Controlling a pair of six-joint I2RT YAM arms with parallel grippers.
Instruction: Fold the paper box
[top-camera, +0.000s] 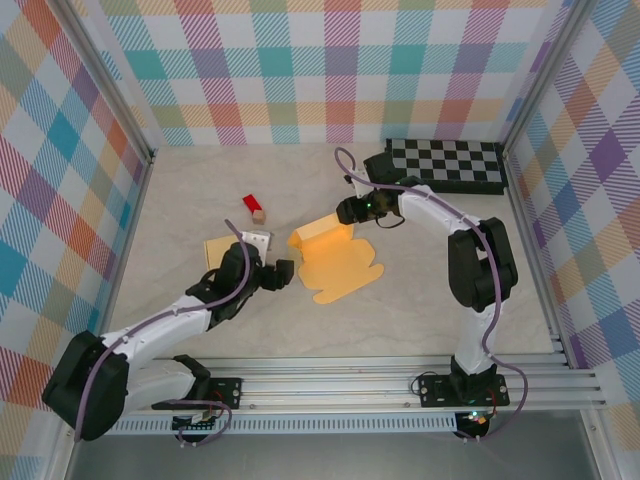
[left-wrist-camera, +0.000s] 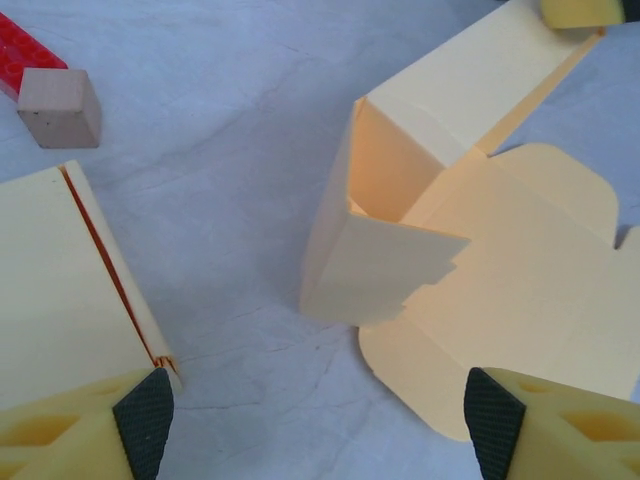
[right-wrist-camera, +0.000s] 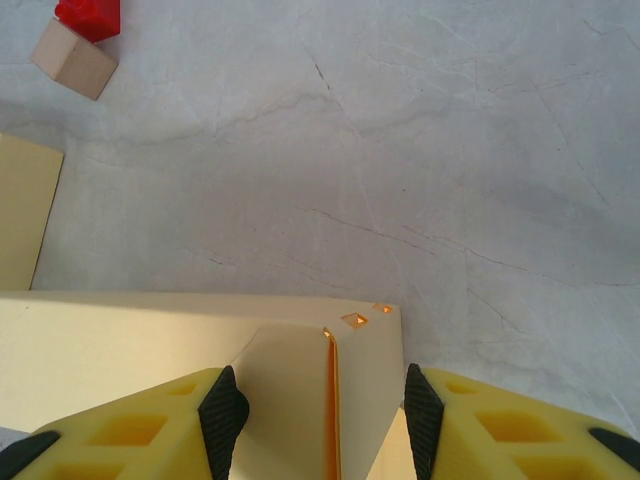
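Note:
The paper box (top-camera: 335, 262) is pale yellow and lies mid-table, half formed. Its walls stand up at the far side and its lid flap (left-wrist-camera: 520, 300) lies flat on the table. My right gripper (top-camera: 348, 211) is half open around the box's raised right end (right-wrist-camera: 300, 390), with one pad on each side of the folded wall. My left gripper (top-camera: 285, 273) stands open just left of the box. Its pads (left-wrist-camera: 145, 410) are far apart, with bare table and the edge of a box flap between them. The near end flap (left-wrist-camera: 385, 270) stands loose in front of it.
A red brick (top-camera: 251, 203) and a small wooden cube (top-camera: 259, 215) lie behind and to the left of the box. A second flat yellow sheet (top-camera: 218, 248) lies under my left arm. A black checkerboard (top-camera: 450, 163) is at the back right. Plaid walls close in three sides.

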